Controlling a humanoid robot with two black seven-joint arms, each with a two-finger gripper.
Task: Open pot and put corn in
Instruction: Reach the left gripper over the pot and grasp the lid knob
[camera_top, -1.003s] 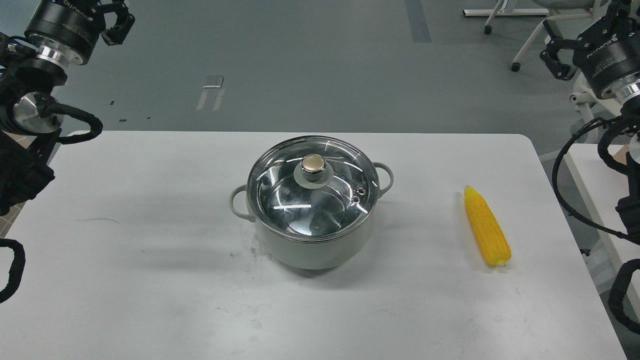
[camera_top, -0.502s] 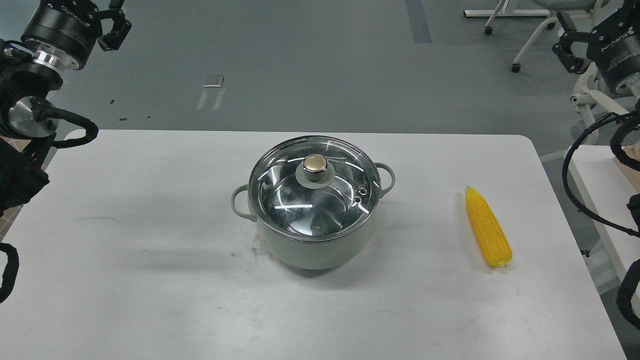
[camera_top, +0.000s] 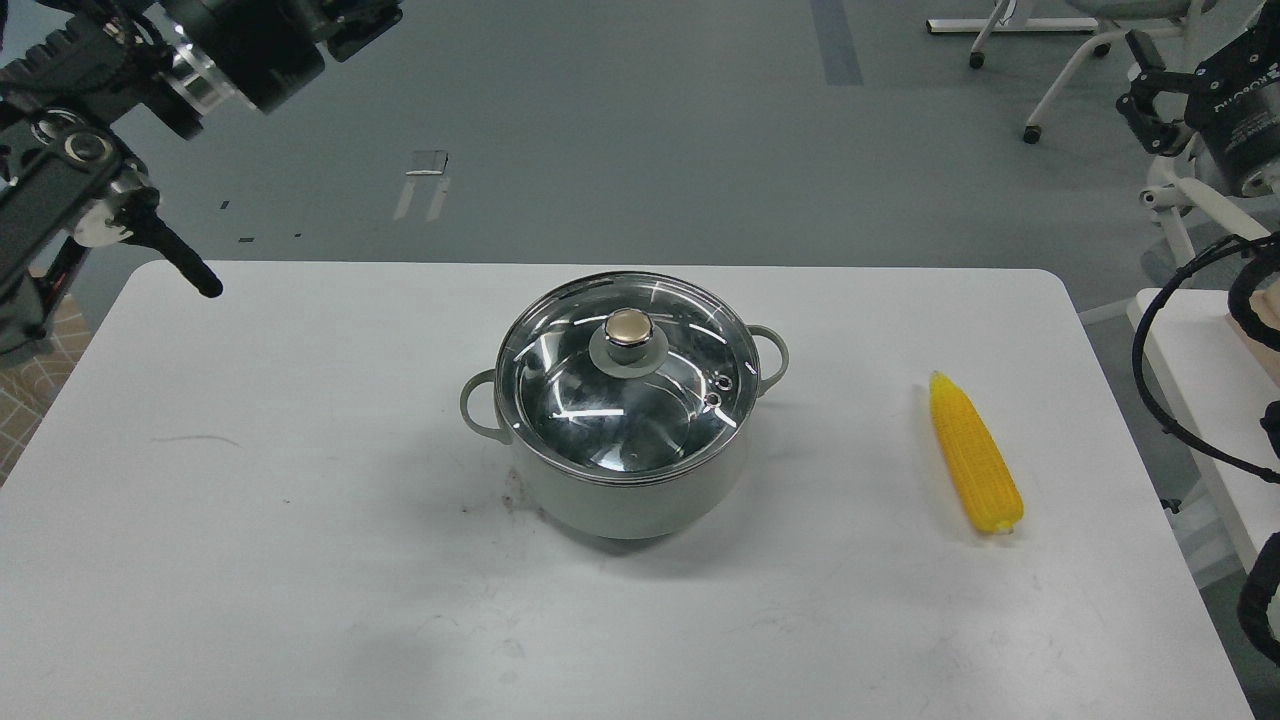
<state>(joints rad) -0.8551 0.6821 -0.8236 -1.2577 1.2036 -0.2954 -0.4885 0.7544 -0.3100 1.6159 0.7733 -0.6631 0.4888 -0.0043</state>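
**Head view: pot still lidded, corn waiting, both arms raised**

Head view of a white table (camera_top: 250, 500). At its centre stands the pot (camera_top: 625, 500), pale grey-green with two small loop handles. A round glass lid (camera_top: 625, 400) with a gold knob (camera_top: 628, 327) sits squarely on the rim, so the pot is closed. The corn (camera_top: 974, 452), one bright yellow cob, lies on the table well to the right of the pot, pointed tip facing away from the robot.

The left gripper (camera_top: 355, 18) is high in the upper left corner, above the floor beyond the table, partly cut off by the frame; its jaw state cannot be told. The right gripper (camera_top: 1150, 100) is at the upper right edge, also far from the table; its dark fingers look apart and hold nothing.

Judging by this, the opening step has not begun. The next move likely calls for a gripper to descend over the knob, close on it, and lift the lid straight up before the corn is fetched.
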